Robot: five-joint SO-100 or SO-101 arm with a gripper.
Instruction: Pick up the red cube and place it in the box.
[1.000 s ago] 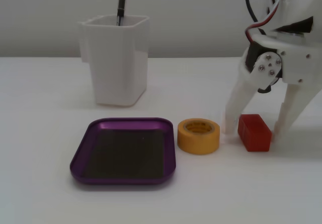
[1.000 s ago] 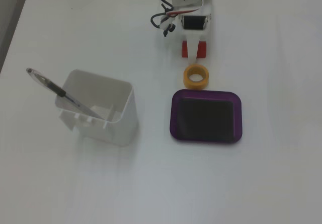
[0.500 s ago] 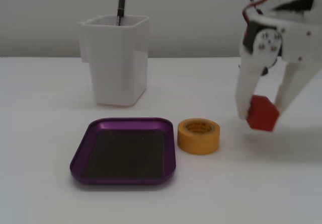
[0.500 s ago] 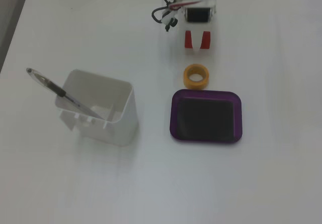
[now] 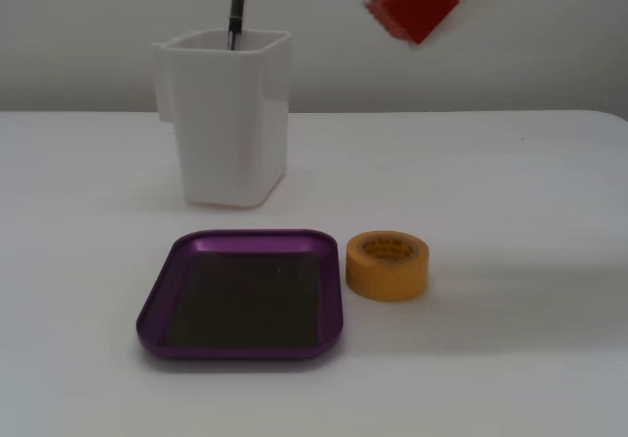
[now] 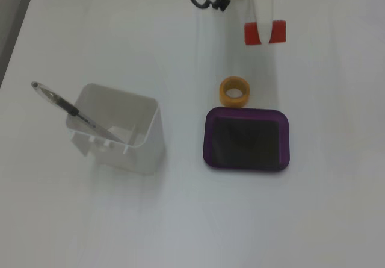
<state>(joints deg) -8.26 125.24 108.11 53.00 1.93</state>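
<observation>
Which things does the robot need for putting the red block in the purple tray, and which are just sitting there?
Needed for the job:
red cube, held up in the air by the hand
purple tray, empty

Just sitting there:
yellow tape roll, beside the tray
white plastic cup
pen standing in the cup

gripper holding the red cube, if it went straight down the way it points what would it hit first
Probably bare white table. In the top-down fixed view the gripper, shut on the small red cube, sits beyond the yellow tape roll and purple metallic tray. Depth is uncertain.
</observation>
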